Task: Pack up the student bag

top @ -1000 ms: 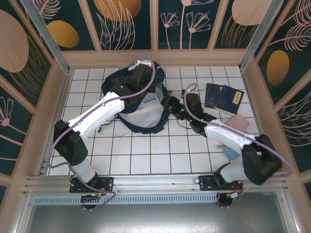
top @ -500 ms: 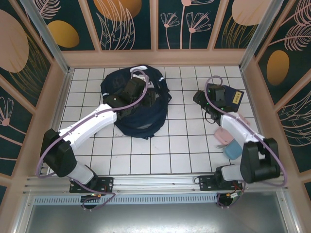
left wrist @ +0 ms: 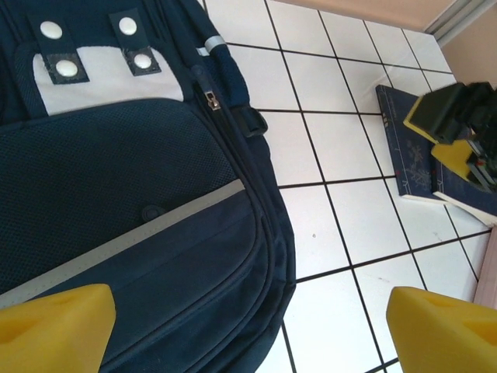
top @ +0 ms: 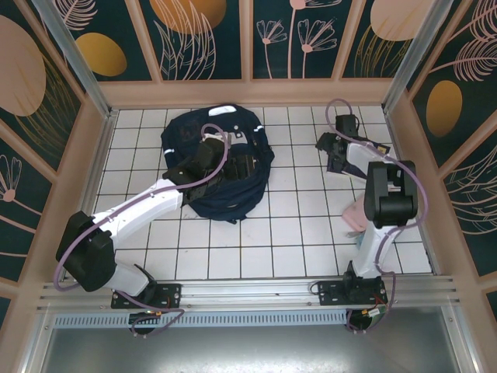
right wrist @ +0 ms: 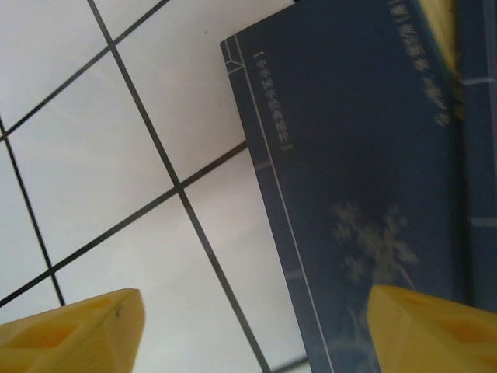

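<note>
The student bag lies flat on the tiles at the back left, dark navy with a white stripe and a grey-white patch near its top. My left gripper hovers over the bag's right side, open, with the bag's edge and bare tile between its yellow fingertips. My right gripper is at the back right, low over a dark blue booklet. It is open too, one fingertip above the booklet's cover and the other above white tile.
Two dark blue booklets lie side by side right of the bag, with my right gripper above them. A pink case lies by the right arm. The pen's wooden walls stand close on the right.
The bag has dropped from raised to flat as my left gripper opened and let go of it. My right arm swung from the middle to the back right, over the booklets.
</note>
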Available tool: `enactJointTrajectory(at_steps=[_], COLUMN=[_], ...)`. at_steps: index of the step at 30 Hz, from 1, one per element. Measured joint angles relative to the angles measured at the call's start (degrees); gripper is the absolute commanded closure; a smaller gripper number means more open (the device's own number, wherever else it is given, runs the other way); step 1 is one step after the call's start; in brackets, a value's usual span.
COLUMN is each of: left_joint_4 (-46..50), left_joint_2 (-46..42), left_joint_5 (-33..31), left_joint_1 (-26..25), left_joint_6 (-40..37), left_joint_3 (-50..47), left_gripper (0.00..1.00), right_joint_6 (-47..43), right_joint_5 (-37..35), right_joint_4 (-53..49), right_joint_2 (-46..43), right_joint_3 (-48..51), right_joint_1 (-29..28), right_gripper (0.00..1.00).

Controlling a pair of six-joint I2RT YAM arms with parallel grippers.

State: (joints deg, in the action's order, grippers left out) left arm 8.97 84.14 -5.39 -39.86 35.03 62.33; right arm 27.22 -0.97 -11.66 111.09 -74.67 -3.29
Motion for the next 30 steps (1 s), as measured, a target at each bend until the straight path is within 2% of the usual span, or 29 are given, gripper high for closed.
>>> enactJointTrajectory(at_steps=[4,10,16,20,26,30], left_joint_4=[-0.2,-0.2,-0.3,-0.5,-0.6,-0.7], left_joint_2=[0.0,0.0,0.9,3.5,7.1,7.8], left_joint_5=[0.0,0.0,-0.7,-0.6,0.6,2.1], left_joint_1=[0.0,0.0,0.0,0.0,0.0,0.0], left_joint_6=[0.0,0.0,1.3,1.8,2.6,3.0], left_joint_3=[-0.2,-0.2,-0.1,0.7,3.0,3.9], left_gripper=[0.08,0.07,0.06,0.06,0.06,0.09], right_joint_6=[-0.4,-0.6,-0.8,0.7,7.7,10.5], right_joint_5=[2.0,2.7,6.2,9.8,15.2,17.3], right_joint_4=[-1.5,-2.2,2.9,5.9,9.8,8.7], right_joint_2=[4.7,5.2,1.6,-3.2,-10.9,-14.7], right_joint_3=[-3.4,-3.1,3.5,10.7,21.2,24.2], right_joint_1=[0.3,0.3,-0.4,-4.3,-14.3,-16.1], right_gripper=[0.27,0.29,0.31,0.32,0.32,0.31])
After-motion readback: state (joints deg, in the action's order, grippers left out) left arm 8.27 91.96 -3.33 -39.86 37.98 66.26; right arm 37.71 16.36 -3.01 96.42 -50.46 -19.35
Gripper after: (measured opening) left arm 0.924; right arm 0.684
